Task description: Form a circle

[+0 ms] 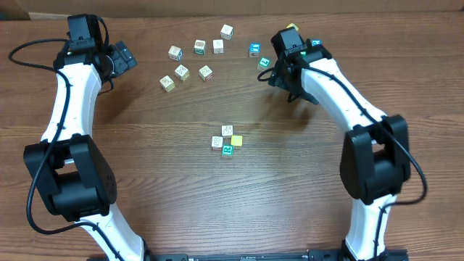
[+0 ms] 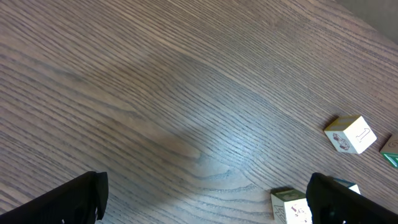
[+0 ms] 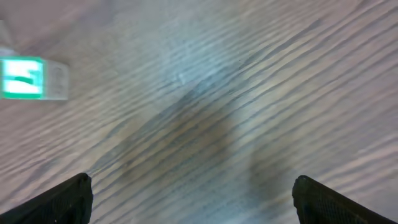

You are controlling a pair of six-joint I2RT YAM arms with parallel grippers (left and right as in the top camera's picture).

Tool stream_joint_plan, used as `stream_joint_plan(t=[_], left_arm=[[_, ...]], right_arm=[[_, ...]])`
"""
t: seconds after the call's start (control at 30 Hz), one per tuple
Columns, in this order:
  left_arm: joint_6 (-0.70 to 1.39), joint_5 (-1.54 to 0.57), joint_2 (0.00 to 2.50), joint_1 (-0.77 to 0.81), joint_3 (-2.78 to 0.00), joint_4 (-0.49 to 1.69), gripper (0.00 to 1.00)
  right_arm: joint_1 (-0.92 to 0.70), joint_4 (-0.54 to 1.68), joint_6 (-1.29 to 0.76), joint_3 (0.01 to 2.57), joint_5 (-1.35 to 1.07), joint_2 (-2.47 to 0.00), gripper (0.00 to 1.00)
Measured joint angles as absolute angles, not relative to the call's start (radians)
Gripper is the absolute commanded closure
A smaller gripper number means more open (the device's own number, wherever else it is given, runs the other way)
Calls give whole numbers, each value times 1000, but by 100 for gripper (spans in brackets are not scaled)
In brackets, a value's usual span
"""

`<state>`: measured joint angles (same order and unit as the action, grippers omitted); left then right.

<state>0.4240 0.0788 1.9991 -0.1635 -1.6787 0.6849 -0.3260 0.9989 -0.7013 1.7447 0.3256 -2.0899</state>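
The left tool [image 1: 120, 56] hangs wide open and empty near the worktop's [image 1: 145, 188] far left corner. Its wrist view shows two dark fingertips [image 2: 65, 200], cut off at the bottom of the picture, and a few cubes at the right. The right tool [image 1: 284, 81] is likewise spread wide and holds nothing, toward the far right. Its wrist view is blurred, and a green-faced cube [image 3: 26, 79] is cropped at the left. The circle [image 1: 227, 141], a tight clump of four small cubes, lies about midway across the worktop, well apart from both tools, with open wood all round. Loose cubes [image 1: 200, 47] scatter near the far edge between the tools.
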Motion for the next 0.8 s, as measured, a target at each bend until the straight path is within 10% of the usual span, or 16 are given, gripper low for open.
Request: stream_joint_plan(t=[0.8], left_arm=[[424,79,1999,-163,-1679,685,1]], right_arm=[[-274,360,-167,992,154,-1482,0]])
